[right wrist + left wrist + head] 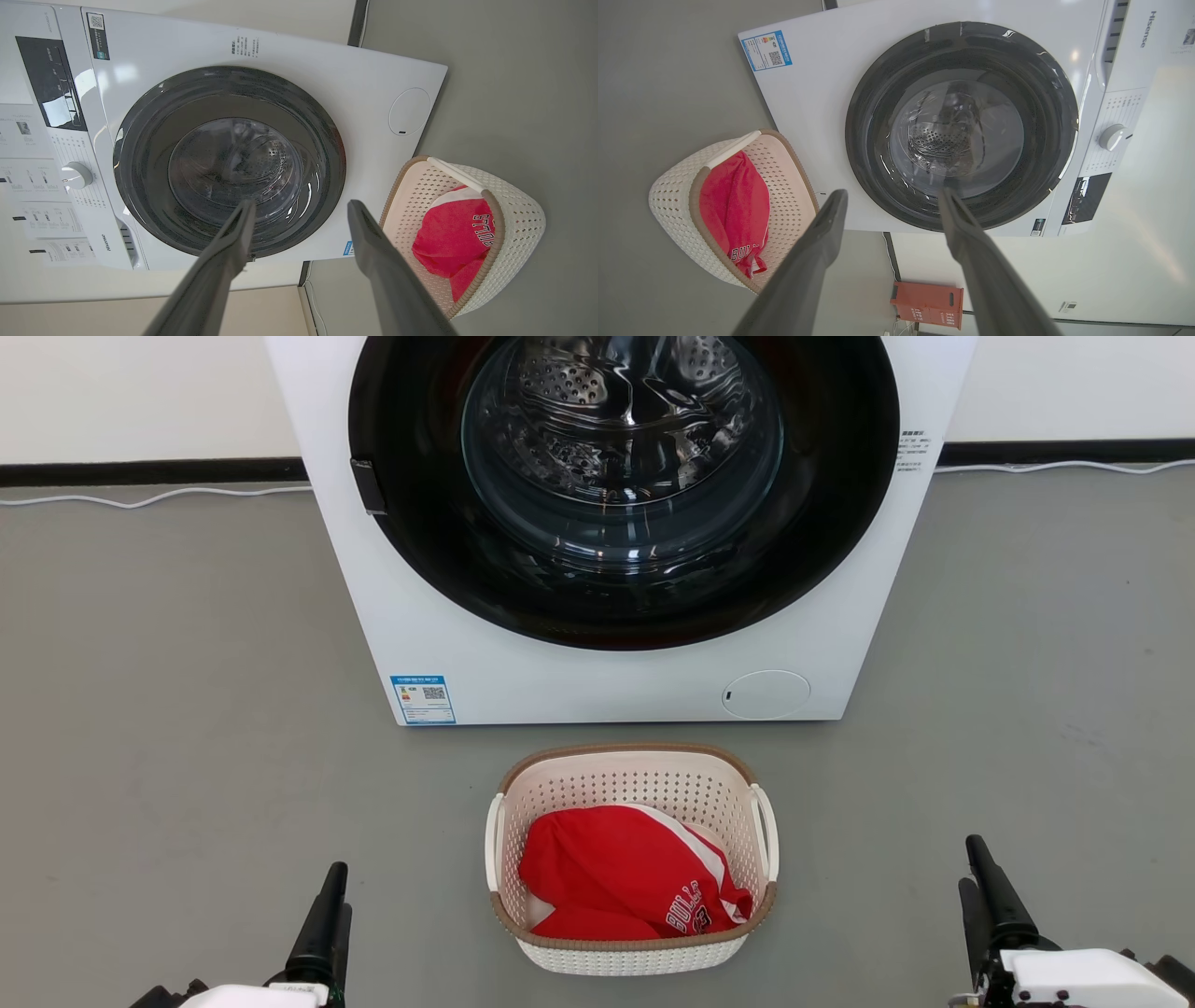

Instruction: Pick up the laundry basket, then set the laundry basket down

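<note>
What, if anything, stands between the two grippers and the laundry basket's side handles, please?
Nothing visible does. Only bare grey floor lies between the open left gripper and right gripper and the laundry basket with its loop handles. The washing machine stands behind the basket, off either path, and the red garment lies inside it.

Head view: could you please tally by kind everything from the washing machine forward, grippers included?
Washing machine: 1
Laundry basket: 1
Red shirt: 1
Grippers: 2, left gripper and right gripper
Total: 5
</note>
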Robot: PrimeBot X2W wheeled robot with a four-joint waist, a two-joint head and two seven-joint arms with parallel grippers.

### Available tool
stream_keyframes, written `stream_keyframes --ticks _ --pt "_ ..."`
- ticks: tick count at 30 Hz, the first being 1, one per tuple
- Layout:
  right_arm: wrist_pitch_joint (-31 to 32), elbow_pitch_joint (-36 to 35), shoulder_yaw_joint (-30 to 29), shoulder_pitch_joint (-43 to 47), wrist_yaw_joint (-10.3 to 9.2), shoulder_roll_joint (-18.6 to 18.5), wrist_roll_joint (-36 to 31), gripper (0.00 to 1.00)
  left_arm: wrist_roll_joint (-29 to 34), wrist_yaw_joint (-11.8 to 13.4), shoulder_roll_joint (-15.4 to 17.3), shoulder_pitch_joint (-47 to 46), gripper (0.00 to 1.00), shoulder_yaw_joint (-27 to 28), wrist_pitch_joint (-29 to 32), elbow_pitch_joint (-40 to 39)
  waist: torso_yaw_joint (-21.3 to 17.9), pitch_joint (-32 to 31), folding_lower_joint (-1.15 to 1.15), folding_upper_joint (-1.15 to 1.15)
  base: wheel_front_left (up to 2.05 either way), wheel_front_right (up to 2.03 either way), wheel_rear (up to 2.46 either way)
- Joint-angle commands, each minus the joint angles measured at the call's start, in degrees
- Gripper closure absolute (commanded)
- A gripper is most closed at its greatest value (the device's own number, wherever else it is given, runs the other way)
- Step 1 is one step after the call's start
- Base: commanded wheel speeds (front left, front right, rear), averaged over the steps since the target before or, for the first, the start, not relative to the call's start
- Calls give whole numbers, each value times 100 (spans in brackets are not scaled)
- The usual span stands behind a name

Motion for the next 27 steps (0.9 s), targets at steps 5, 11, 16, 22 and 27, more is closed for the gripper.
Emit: stream_keyframes --ticks 5,11,16,22,27 --pt "-159 -255 100 -129 26 -108 -589 0 523 -11 21 -279 0 -9 -146 -140 -7 4 -1 0 0 0 0" --pt "-274 -311 222 -170 30 -182 -1301 0 1156 -13 25 -323 0 -26 -262 -131 -13 9 -1 0 0 0 0" --pt "-388 -316 396 -223 35 -278 -2039 0 1825 -6 28 -347 0 -71 -378 -180 -21 14 -1 0 0 0 0" --pt "-483 -297 513 -266 39 -332 -2599 0 2496 44 38 -347 0 -169 -474 -289 -25 16 -1 0 0 0 0" --pt "-597 -251 688 -314 43 -397 -3165 0 3110 148 86 -330 0 -341 -590 -340 -47 8 -1 0 0 0 0"
